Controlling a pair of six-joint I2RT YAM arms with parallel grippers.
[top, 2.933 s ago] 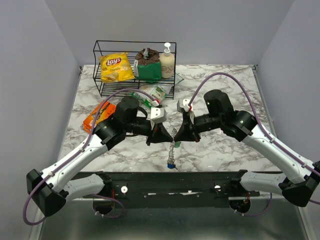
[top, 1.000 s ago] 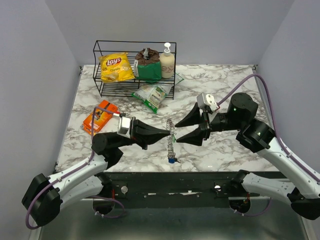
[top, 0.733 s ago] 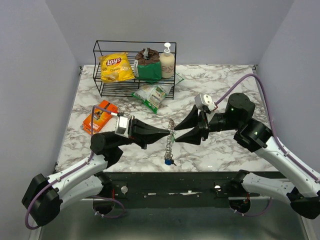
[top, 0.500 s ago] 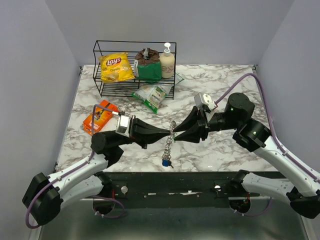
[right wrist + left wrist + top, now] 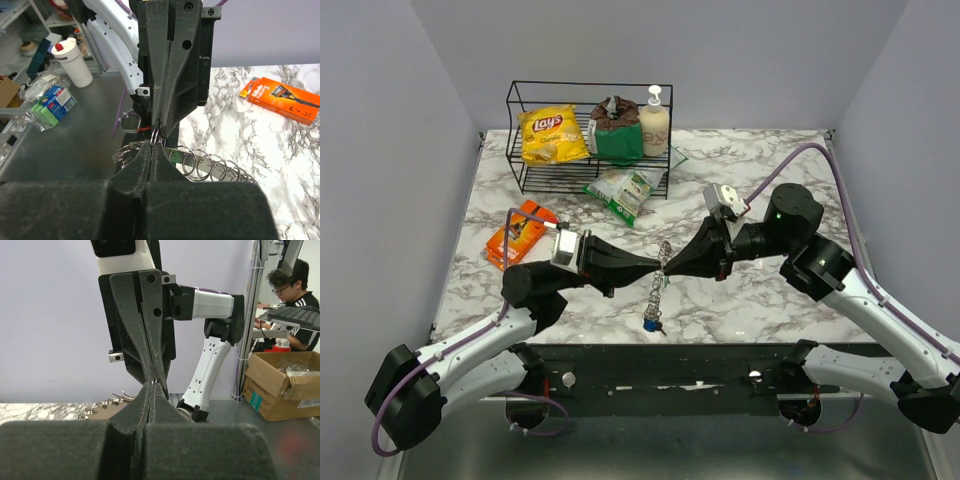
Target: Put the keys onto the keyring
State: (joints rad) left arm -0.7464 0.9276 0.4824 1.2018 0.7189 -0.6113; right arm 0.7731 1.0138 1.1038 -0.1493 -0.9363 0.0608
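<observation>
- Top view: the left pincer (image 5: 652,267) and right pincer (image 5: 672,268) meet tip to tip above the counter (image 5: 770,160). Each has its fingers pressed together partway along the keyring (image 5: 656,292). Most of the coil hangs down from the tips, and a blue key (image 5: 650,323) dangles at its low end, well below both pincers.
- Left wrist view: the left pincer's fingers are closed with a thin wire loop nipped at their very tip. The right pincer comes in straight opposite, also closed, with its tip touching the same loop. A bit of coil shows just to the left of the tips.
- Right wrist view: the same meeting is seen from the other side, closed tip against closed tip on the wire. The coil's rings trail off to the right of the tips, over the counter. An orange packet (image 5: 282,100) lies well beyond them.
- Risk, as I judge it: both grips sit on thin wire at the extreme fingertips. A pull apart or a twist could let the wire slip. The springy coil might then snap back or drop to the counter with its key.
- With both pincers on one loop, neither is free to fetch another key. Letting go on one side could set the coil swinging.
</observation>
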